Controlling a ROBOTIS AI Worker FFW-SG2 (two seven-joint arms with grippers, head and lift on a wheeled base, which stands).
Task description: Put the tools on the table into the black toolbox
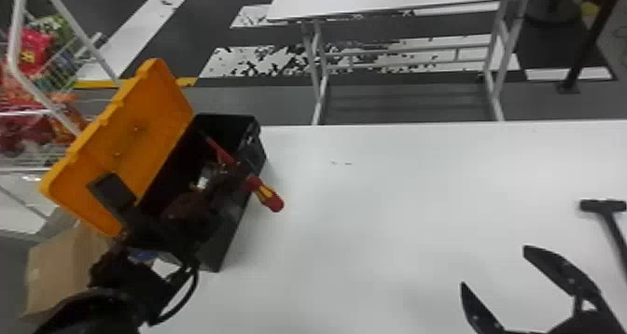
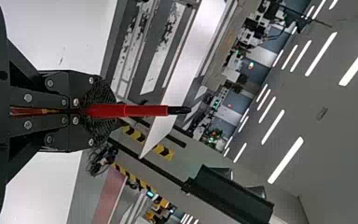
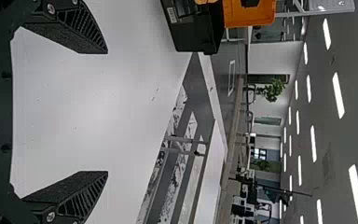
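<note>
Red, slim screwdriver (image 1: 268, 197) juts from ridged left fingers (image 1: 239, 170).

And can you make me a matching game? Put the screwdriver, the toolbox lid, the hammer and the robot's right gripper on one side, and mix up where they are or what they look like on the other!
Things:
1. screwdriver
2. toolbox lid
3. hammer
4. right gripper

Places, colours and states:
A. lying on the white table
B. fingers spread apart, holding nothing
C. orange and standing open
D. held in the left gripper

Right pairs: 1-D, 2-C, 3-A, 4-B
</note>
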